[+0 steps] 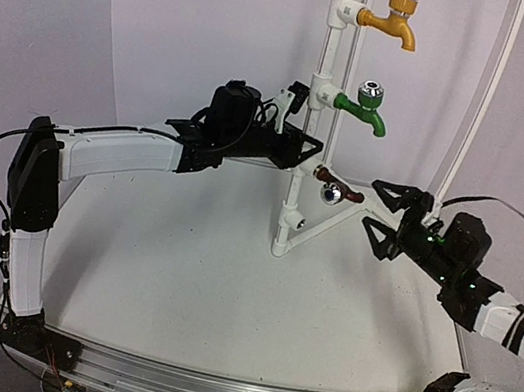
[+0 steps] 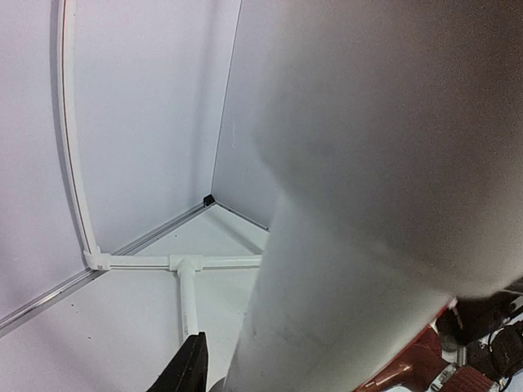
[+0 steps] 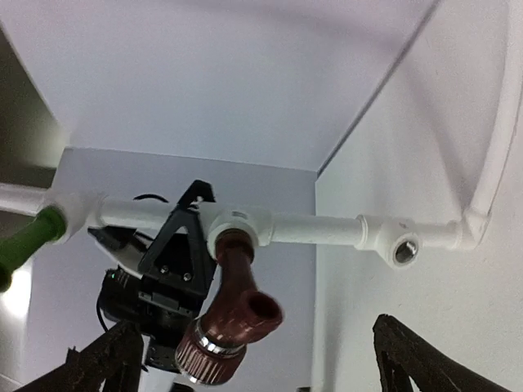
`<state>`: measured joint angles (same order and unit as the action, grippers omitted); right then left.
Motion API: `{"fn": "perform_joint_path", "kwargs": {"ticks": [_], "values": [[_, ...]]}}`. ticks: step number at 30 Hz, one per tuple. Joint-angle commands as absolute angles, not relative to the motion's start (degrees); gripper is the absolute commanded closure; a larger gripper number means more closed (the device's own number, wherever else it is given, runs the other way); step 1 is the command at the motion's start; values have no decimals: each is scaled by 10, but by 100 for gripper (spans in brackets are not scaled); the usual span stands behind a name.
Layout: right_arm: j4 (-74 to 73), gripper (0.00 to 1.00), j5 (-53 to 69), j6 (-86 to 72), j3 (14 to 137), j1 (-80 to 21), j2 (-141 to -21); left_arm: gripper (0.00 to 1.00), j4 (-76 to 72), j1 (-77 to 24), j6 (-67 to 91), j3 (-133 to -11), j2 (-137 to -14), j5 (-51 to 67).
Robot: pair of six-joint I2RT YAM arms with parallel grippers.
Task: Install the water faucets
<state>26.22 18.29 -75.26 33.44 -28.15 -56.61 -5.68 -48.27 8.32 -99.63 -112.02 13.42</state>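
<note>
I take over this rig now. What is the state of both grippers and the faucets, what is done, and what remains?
Left gripper: closed on the white pipe stand, steadying it.
Right gripper: open, empty, just right of the brown faucet, not touching it.
Green faucet: mounted on the stand. The brown faucet is mounted below it; tightness cannot be judged.
Remaining: check the brown one, then release the stand.

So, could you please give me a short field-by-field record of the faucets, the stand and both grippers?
green curved-spout plastic faucet: seated in second socket of white plastic pipe stand
dark brown curved-spout faucet: in third socket
yellow-orange faucet: in top socket
bottom socket: empty
left gripper: at the stand's upright pipe, grip unclear
right gripper: jaws open, empty, beside the brown faucet
</note>
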Motion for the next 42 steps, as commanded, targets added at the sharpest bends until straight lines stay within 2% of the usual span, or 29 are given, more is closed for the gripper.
{"fn": "perform_joint_path", "kwargs": {"ticks": [1, 6, 8, 13, 18, 31, 38, 40, 42], "values": [[120, 2, 66, -219, 374, -278, -482, 100, 109, -475, 87, -979, -1106, 117], [68, 4, 156, 268, 396, -278, -493, 100, 110, -475, 84, -977, -1103, 123], [34, 5, 189, 406, 411, -278, -511, 100, 110, -474, 83, -979, -1103, 124], [89, 5, 233, 554, 431, -278, -552, 100, 110, -475, 83, -978, -1103, 129], [99, 13, 257, 544, 487, -278, -615, 100, 110, -475, 86, -981, -1106, 140], [150, 37, 333, 463, 516, -279, -687, 100, 112, -475, 83, -991, -1111, 148], [197, 61, 354, 300, 514, -282, -704, 100, 113, -475, 84, -992, -1112, 149], [231, 74, 334, 197, 500, -282, -706, 100, 113, -475, 84, -992, -1112, 150], [249, 81, 292, 67, 495, -282, -707, 100, 114, -475, 84, -994, -1114, 152]]}}
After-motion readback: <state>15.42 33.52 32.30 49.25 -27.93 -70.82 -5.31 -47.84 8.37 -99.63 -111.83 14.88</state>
